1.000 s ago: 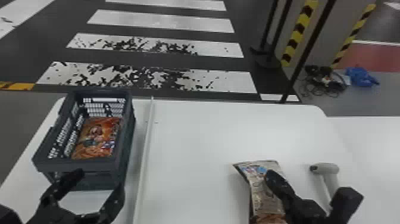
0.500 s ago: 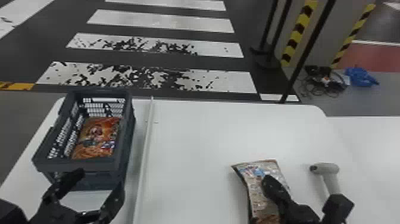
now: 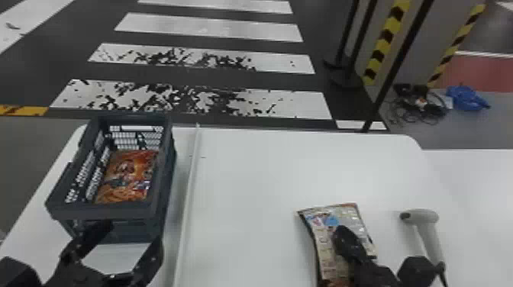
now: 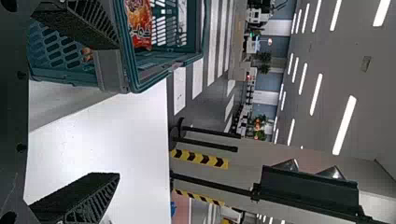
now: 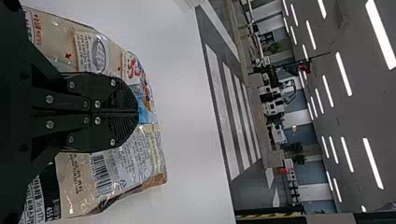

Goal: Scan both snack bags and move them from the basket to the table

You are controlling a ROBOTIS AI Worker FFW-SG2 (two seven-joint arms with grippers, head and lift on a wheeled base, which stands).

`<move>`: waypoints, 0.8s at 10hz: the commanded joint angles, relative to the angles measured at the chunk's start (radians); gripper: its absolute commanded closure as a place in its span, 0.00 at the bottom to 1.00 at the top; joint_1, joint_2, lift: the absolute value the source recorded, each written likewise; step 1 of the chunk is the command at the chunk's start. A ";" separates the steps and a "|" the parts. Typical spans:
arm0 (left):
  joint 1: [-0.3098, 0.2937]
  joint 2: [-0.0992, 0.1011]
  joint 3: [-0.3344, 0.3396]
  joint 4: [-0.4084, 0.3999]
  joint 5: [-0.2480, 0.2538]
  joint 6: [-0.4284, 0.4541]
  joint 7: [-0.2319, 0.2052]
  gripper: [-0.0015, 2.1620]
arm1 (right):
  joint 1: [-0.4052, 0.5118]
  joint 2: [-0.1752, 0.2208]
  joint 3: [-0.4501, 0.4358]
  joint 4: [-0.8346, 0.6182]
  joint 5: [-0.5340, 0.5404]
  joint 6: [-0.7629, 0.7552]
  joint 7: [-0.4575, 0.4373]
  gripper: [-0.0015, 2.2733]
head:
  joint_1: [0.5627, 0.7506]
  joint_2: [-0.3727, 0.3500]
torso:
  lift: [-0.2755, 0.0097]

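One snack bag [image 3: 328, 263] lies on the table's near right part, its printed back up. My right gripper [image 3: 339, 232] is over it; in the right wrist view that gripper [image 5: 137, 113] has its fingers together against the bag [image 5: 126, 163], whose barcode shows beside them. An orange snack bag [image 3: 126, 175] lies inside the dark basket [image 3: 101, 211] at the left. My left gripper [image 3: 128, 244] is spread at the basket's near side. In the left wrist view, the left gripper [image 4: 116, 109] has one finger near the basket [image 4: 105, 70] and nothing between its fingers.
A handheld scanner [image 3: 429, 229] stands right of the nearer bag, close to my right arm. A thin white strip [image 3: 187, 202] runs along the table [image 3: 259, 179] between basket and bag. Posts [image 3: 389, 72] rise beyond the far edge.
My right gripper has moved down over the bag on the table. That bag has moved only slightly. The left arm and the basket have kept their places.
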 commanded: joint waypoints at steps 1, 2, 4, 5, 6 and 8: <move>0.004 0.000 0.000 0.000 0.000 -0.006 -0.001 0.01 | -0.008 0.002 0.018 0.048 0.016 -0.073 -0.036 0.99 | 0.70 0.39 | 0.62; 0.006 -0.001 0.000 0.000 0.000 -0.006 -0.005 0.01 | -0.021 0.003 0.021 0.086 0.027 -0.085 -0.066 0.99 | 0.70 0.38 | 0.62; 0.010 -0.001 -0.008 -0.001 0.000 -0.028 -0.006 0.01 | -0.029 0.003 0.022 0.138 0.031 -0.165 -0.109 0.99 | 0.70 0.37 | 0.62; 0.010 -0.001 -0.009 -0.001 0.000 -0.028 -0.006 0.01 | -0.026 0.002 0.016 0.129 0.030 -0.171 -0.109 0.99 | 0.70 0.35 | 0.62; 0.012 -0.001 -0.009 -0.004 0.000 -0.028 -0.006 0.01 | -0.017 0.002 0.007 0.101 0.027 -0.165 -0.109 0.99 | 0.70 0.34 | 0.62; 0.010 -0.003 -0.012 -0.008 0.000 -0.037 -0.005 0.01 | 0.040 0.002 0.001 -0.029 0.004 -0.103 -0.109 0.99 | 0.70 0.32 | 0.62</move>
